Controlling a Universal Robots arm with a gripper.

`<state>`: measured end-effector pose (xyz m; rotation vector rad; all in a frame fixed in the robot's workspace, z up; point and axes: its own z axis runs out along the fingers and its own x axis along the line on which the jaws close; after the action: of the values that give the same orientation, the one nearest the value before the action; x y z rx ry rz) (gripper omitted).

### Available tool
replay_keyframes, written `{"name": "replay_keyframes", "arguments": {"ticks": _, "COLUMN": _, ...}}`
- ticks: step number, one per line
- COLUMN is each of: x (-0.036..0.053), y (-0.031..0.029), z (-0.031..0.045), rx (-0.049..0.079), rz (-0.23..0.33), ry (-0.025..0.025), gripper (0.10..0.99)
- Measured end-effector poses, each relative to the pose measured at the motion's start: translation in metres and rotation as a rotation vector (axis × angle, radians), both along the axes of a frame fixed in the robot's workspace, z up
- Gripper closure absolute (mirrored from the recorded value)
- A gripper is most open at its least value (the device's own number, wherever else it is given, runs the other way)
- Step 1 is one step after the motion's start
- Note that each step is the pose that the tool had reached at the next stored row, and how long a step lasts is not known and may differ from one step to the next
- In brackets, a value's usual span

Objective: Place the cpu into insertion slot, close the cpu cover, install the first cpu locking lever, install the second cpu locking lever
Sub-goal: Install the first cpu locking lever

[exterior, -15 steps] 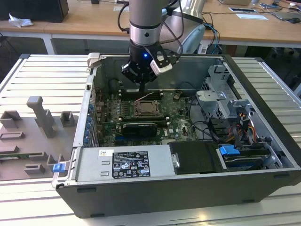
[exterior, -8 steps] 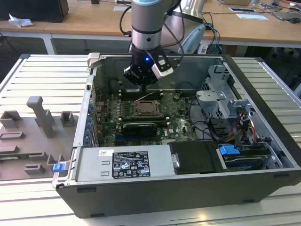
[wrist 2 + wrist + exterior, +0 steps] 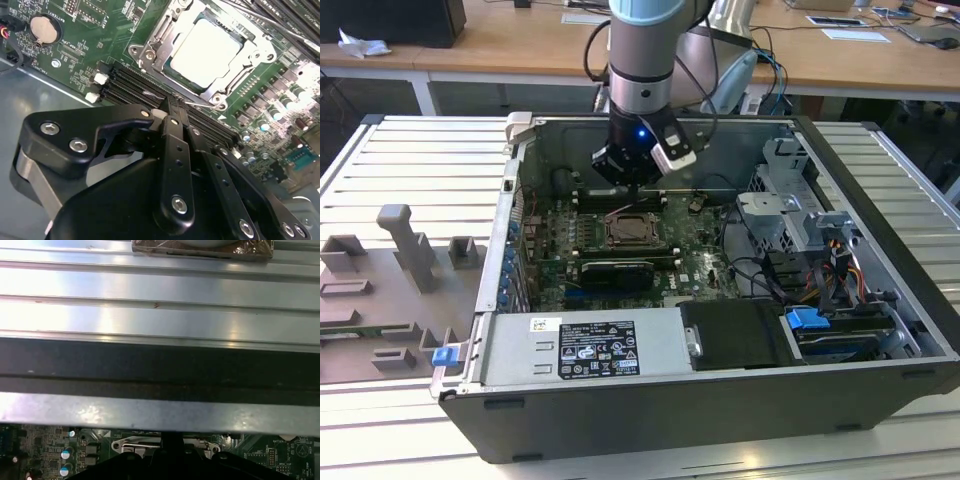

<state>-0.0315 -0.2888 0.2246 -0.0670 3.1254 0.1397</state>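
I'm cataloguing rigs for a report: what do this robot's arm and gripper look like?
The arm is a silvery-grey cylinder with a pale blue joint cap, black cables looping beside it and a small blue light near the wrist. The gripper is matte black, built of linked bars dotted with silver screw heads.

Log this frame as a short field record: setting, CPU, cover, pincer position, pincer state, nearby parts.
setting: open computer case lying on a slatted metal table
cpu: the cpu sits in the insertion slot on the green board
cover: the cpu cover lies down around the chip
pincer position: the pincer is low over the memory slots beside the socket
pincer state: fingers together, holding nothing
nearby parts: coin battery; power supply
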Motion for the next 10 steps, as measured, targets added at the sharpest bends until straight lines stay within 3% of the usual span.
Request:
{"name": "replay_keyframes", "arguments": {"ticks": 4, "x": 0.0009, "y": 0.0005, "z": -0.0022, "rx": 0.012, "rz": 0.0, "ry": 0.0001, "gripper": 0.98}}
{"name": "replay_keyframes", "arguments": {"ticks": 10, "x": 0.0071, "y": 0.0007, "z": -0.0066, "rx": 0.014, "rz": 0.0, "ry": 0.0001, "gripper": 0.98}}
